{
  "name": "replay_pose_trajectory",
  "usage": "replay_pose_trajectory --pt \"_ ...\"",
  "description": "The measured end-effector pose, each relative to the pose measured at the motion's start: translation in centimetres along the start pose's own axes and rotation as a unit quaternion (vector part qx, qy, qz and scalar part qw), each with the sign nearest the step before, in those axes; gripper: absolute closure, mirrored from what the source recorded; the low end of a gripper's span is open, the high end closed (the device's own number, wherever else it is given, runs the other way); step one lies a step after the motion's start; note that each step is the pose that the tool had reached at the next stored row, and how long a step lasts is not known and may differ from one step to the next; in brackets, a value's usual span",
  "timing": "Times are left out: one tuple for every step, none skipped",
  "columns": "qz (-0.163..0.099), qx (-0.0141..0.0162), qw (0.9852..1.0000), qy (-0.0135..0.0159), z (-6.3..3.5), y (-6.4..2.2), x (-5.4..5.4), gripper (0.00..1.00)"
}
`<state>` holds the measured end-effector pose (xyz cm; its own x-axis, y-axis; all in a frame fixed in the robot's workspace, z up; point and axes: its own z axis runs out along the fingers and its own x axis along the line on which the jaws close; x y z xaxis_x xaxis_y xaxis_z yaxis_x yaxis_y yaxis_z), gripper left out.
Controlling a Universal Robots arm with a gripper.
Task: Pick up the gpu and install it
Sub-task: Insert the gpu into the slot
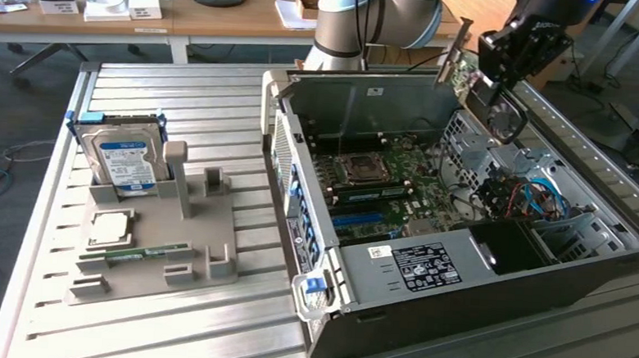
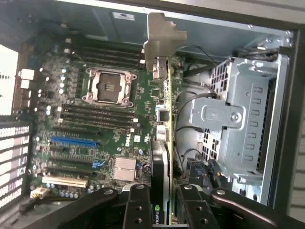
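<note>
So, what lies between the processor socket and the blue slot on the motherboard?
A bank of long black slots lies across that stretch, as the wrist view shows.

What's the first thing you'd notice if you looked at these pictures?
The big open computer case in the middle, with its green motherboard showing. At the exterior view's upper right, the gripper holds the gpu by its edge. On the exterior view's left a blue-labelled hard drive stands in a grey holder.

A white brand mark (image 2: 127,139), apparently "DELL", runs sideways on the motherboard (image 2: 52,95). A small green-and-white logo (image 2: 156,213) sits on the gpu (image 2: 161,160). Print on the computer case's black label (image 1: 425,266) and the hard drive's blue label (image 1: 124,159) is illegible.
</note>
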<state>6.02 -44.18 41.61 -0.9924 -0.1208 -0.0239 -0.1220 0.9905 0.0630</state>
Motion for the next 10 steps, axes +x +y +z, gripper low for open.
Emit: replay_pose_trajectory --pt "-0.008 -0.0002 1.0 0.0005 0.0 0.0 0.0 0.73" --pt "-0.015 -0.0004 0.9999 0.001 0.0 0.0 0.0 0.73" --pt "-0.024 -0.0006 0.9997 0.0015 0.0 0.0 0.0 0.73" --pt "-0.033 -0.0008 0.9995 0.002 0.0 0.0 0.0 0.73" --pt "-0.042 -0.001 0.9991 0.0026 0.0 0.0 0.0 0.73" --pt "-0.05 -0.0012 0.9987 0.0031 0.0 0.0 0.0 0.73" --pt "-0.058 -0.0015 0.9983 0.0036 0.0 0.0 0.0 0.73" --pt "-0.066 -0.0016 0.9978 0.0041 0.0 0.0 0.0 0.73" --pt "-0.073 -0.0018 0.9973 0.0046 0.0 0.0 0.0 0.73" --pt "-0.081 -0.002 0.9967 0.0051 0.0 0.0 0.0 0.73"
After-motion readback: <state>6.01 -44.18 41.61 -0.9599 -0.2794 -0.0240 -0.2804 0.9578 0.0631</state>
